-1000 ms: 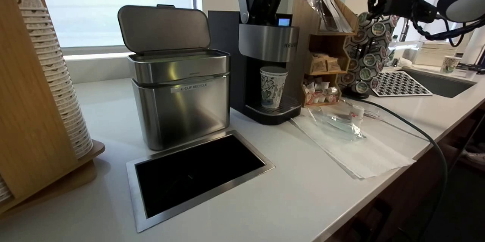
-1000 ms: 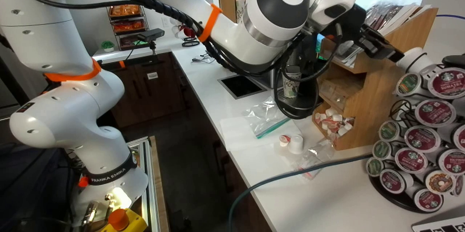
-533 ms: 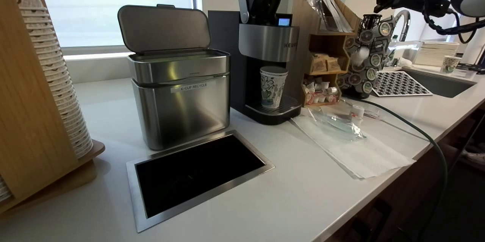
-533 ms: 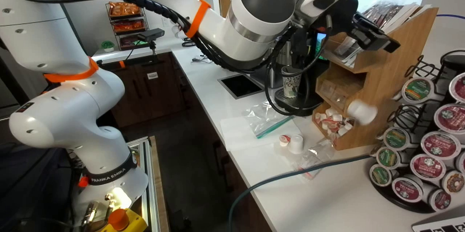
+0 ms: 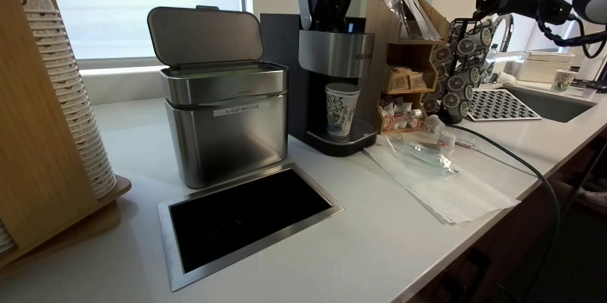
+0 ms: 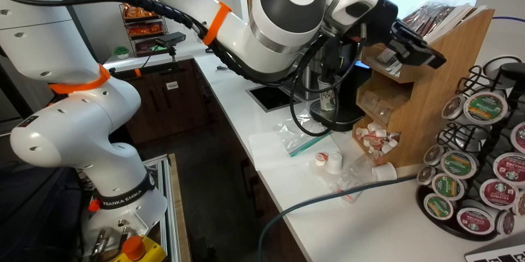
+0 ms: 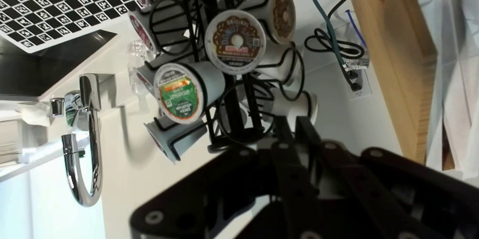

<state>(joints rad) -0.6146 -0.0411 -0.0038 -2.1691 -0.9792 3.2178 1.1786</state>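
The gripper (image 7: 294,121) hangs close to the top of the pod rack (image 6: 514,70), its jaws parted by only a narrow gap; nothing can be made out between them in the wrist view, though they are dark and blurred there, and whether they touch the rack I cannot tell. Coffee pods (image 7: 236,42) sit in the rack's wire rings and hide much of its post; an exterior view cuts off one side of the rack. A white pod (image 6: 384,172) lies tipped over on the counter (image 6: 340,229) near the rack's base, too turned away to show its label. Farther from the rack lies a crumpled clear bag (image 6: 354,176), its contents hard to read. The wooden shelf (image 6: 447,89) stands beside the rack, and past it is the coffee machine (image 5: 332,54), partly hidden by the robot arm (image 6: 283,28) in an exterior view. A cord (image 6: 311,201) vanishes behind the rack's foot.
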